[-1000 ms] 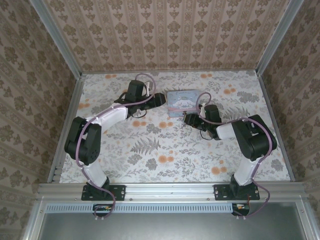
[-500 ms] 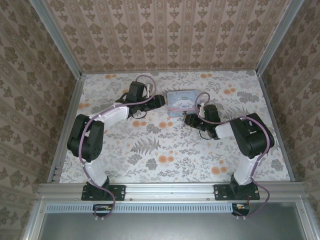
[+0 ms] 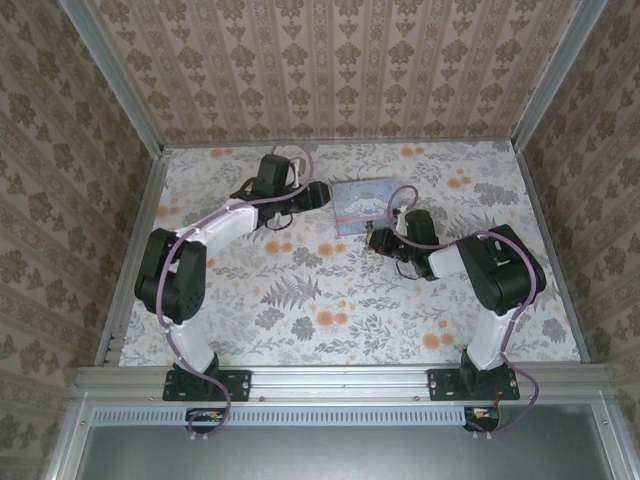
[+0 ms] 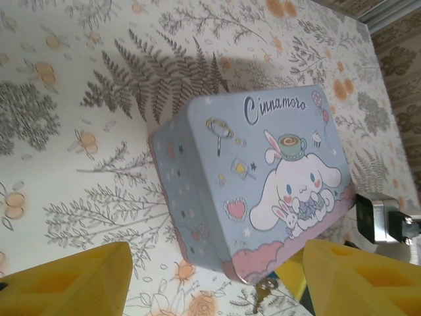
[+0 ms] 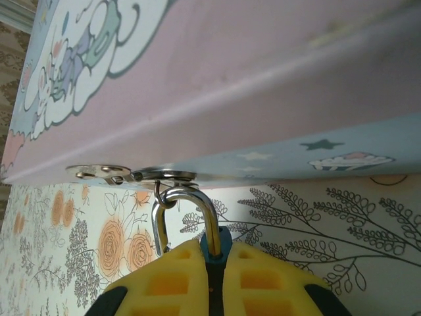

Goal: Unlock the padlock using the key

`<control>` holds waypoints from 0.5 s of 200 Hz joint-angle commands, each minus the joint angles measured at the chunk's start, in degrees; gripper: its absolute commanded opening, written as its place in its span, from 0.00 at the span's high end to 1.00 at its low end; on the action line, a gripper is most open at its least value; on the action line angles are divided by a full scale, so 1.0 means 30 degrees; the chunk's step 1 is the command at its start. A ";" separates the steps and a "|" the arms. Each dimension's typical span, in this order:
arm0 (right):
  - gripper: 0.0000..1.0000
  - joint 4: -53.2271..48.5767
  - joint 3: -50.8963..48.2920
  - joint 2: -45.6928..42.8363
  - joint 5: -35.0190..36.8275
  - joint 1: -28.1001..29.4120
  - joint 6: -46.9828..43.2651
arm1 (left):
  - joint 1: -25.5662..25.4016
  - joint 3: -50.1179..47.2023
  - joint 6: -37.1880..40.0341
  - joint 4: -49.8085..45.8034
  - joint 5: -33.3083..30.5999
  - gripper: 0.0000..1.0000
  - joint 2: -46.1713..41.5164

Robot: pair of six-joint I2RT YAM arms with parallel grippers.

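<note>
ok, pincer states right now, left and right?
Left pincer: open, holding nothing.
Right pincer: closed on the padlock.

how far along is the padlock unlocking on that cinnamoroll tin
Done: the right pincer is shut on the padlock, steadying it under the tin's hasp. In hand: the left pincer hovers open by the tin, holding nothing. Left: the shackle is threaded through the hasp, so taking the unlocked padlock off looks undone.
</note>
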 commanded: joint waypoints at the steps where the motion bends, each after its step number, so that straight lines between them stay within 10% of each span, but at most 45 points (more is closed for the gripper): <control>1: 1.00 -0.0553 -0.0761 -0.0412 0.0278 -0.0173 0.0290 | -0.0877 0.1591 0.2306 -0.2195 -0.2009 0.30 0.0634; 100: 1.00 0.0212 -0.2345 -0.1068 0.0527 -0.0989 0.1209 | -0.3499 0.5893 0.5387 -0.6424 -0.6167 0.30 0.4241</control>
